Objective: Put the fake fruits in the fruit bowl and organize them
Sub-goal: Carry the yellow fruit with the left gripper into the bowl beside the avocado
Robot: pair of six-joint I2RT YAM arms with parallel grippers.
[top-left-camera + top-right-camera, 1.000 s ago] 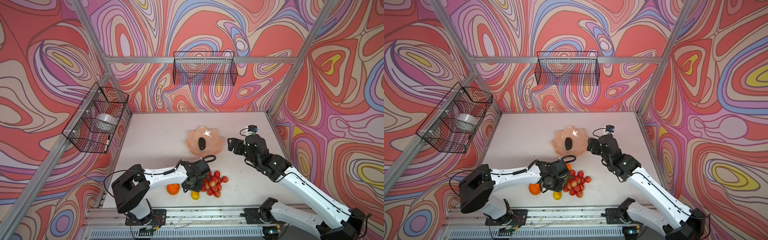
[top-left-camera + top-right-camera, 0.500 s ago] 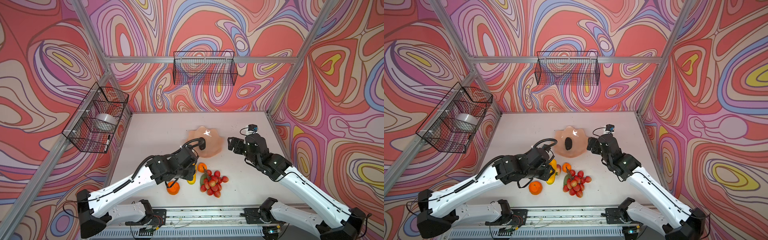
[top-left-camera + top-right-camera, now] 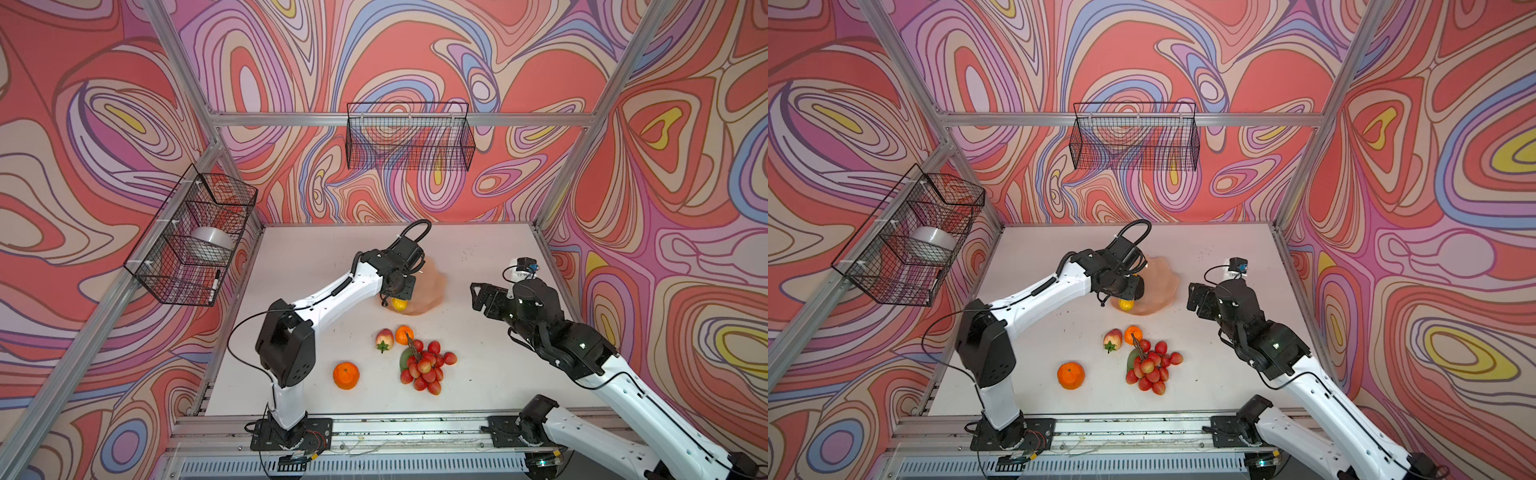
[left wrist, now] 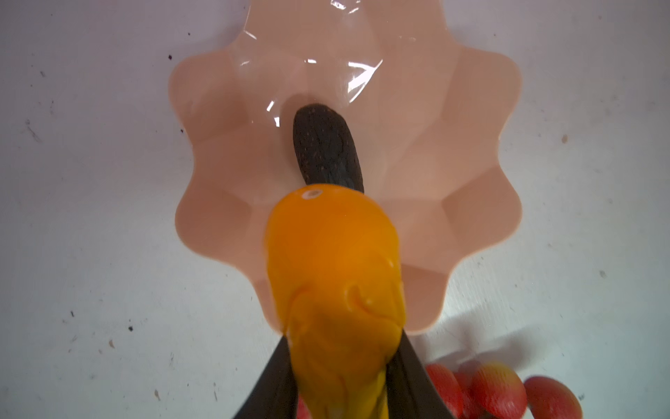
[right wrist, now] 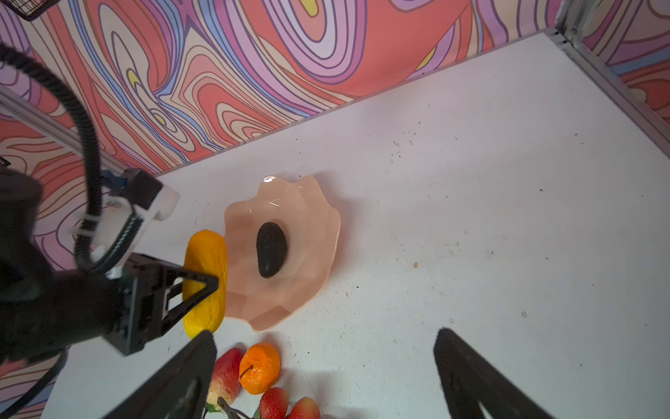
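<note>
Left gripper (image 4: pixel 342 370) pinches the yellow elongated fruit (image 4: pixel 333 261) over the fruit bowl (image 4: pixel 500 145) edge; released here, it could roll out. Right gripper (image 5: pixel 324 335) is wide open and empty.

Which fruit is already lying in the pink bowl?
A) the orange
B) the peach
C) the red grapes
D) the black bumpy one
D: the black bumpy fruit lies alone in the middle of the pink bowl, while the yellow fruit is held in the left gripper and not yet set down.
</note>
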